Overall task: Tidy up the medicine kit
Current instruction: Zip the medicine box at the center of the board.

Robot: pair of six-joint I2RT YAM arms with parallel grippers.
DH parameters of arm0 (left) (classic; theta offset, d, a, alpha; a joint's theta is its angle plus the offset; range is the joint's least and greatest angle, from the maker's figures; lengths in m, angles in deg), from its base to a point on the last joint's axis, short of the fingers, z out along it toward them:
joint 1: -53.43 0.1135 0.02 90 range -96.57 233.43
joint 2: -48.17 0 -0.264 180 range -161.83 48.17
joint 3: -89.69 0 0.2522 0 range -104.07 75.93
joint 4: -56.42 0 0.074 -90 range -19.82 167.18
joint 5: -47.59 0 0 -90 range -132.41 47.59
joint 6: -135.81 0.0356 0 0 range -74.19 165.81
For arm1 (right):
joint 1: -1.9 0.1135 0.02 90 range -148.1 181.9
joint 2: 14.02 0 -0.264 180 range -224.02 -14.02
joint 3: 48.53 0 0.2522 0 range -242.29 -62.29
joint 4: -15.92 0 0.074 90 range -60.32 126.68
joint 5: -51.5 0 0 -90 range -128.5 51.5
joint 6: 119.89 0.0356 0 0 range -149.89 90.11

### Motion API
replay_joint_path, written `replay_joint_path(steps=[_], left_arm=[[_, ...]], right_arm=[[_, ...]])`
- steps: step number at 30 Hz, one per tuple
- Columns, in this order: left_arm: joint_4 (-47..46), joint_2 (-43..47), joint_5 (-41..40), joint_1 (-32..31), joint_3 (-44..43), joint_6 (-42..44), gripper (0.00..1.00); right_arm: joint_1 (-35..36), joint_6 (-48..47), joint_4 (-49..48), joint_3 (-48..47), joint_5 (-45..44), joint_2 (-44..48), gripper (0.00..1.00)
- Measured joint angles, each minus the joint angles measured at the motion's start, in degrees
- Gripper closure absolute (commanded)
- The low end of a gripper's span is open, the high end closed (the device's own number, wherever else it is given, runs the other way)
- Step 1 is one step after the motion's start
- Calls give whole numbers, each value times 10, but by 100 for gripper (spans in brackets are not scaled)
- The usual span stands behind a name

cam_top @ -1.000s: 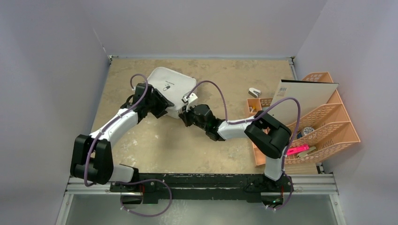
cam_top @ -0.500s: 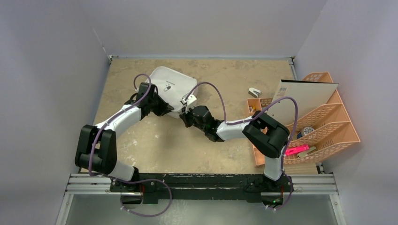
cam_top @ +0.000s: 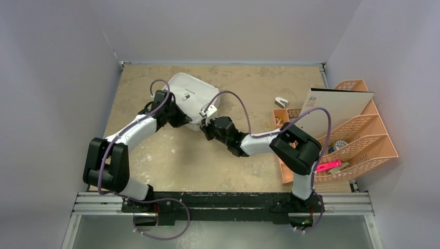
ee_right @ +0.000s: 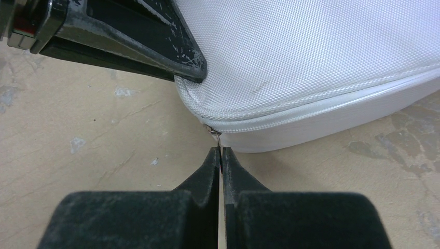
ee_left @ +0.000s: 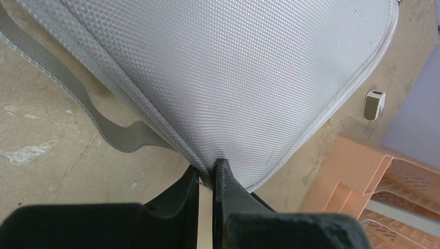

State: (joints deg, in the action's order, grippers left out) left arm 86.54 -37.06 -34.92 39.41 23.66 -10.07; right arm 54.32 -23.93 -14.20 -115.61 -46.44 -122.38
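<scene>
The medicine kit [cam_top: 189, 96], a white rounded-rectangular case, lies on the far left part of the tan stone-patterned table [cam_top: 259, 83]. Since a second ago it has turned slightly. The left arm's elbow has also swung inward, and the left gripper [ee_left: 207, 174] has closed from half open. Its jaws are now clamped on the kit's piped seam at the near-left edge.

Up close the kit's shell shows a fine woven texture with a stitched rim and a white zip line. There is a small dark pill logo [cam_top: 184, 96] on the lid and a grey webbing strap [ee_left: 111, 132] trailing onto the table.

The right gripper [ee_right: 218, 153] has moved only slightly. Its jaws are pressed together, with the tips at the small metal zip pull [ee_right: 214, 130] on the kit's near corner. Whether they pinch the pull cannot be told.

A peach-orange lattice desk organizer [cam_top: 371, 137] stands well apart at the right edge.
</scene>
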Motion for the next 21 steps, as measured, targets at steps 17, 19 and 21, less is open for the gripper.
replay_joint_path(steps=[17, 19, 21], left_arm=[[16, 6, 4, -2, -12, 59, 100], [16, 8, 7, -3, -16, 65, 100], [16, 10, 12, -3, -19, 73, 100]], right_arm=[[-27, -10, 17, 12, 29, 29, 100], [-34, -10, 22, 12, 39, 35, 100], [-39, -10, 24, 12, 49, 38, 100]])
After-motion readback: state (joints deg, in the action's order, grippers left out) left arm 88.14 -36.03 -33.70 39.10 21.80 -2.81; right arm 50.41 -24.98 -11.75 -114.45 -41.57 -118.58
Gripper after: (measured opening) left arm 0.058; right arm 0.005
